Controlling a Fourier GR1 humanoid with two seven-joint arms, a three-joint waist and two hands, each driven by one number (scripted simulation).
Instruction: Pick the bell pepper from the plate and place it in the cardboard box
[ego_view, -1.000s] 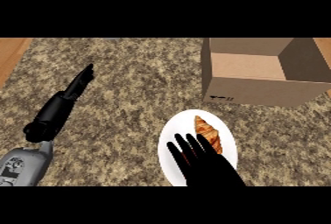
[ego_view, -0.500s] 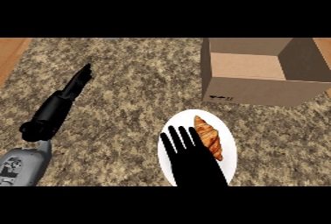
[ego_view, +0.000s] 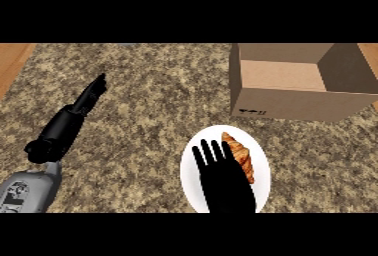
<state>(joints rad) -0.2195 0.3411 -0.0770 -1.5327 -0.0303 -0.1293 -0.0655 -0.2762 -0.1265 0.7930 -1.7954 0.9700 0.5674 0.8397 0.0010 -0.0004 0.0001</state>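
On the speckled granite counter (ego_view: 162, 100), a white plate (ego_view: 193, 175) sits near the lower edge of the view, right of centre. The object on the plate (ego_view: 241, 155) is orange-brown, elongated and ridged; it looks like a croissant rather than a bell pepper. It lies on the plate's right half, long axis running up-left to down-right.

Right hand (ego_view: 221, 182): spread flat over the plate's middle and left part, fingers straight and pointing away from the robot, holding nothing. Its right edge is just beside the orange-brown object; cannot tell whether they touch. The hand hides much of the plate's centre.

Cardboard box (ego_view: 299, 82): upper right of the counter, top open, interior visible. A small black marking shows on the near wall at its lower left. The box stands apart from the plate, beyond it and to the right.

Left hand (ego_view: 90, 95): over the counter at the left, well apart from the plate, fingers straight and together, pointing up and away. Its grey forearm (ego_view: 26, 190) enters at the lower left corner.
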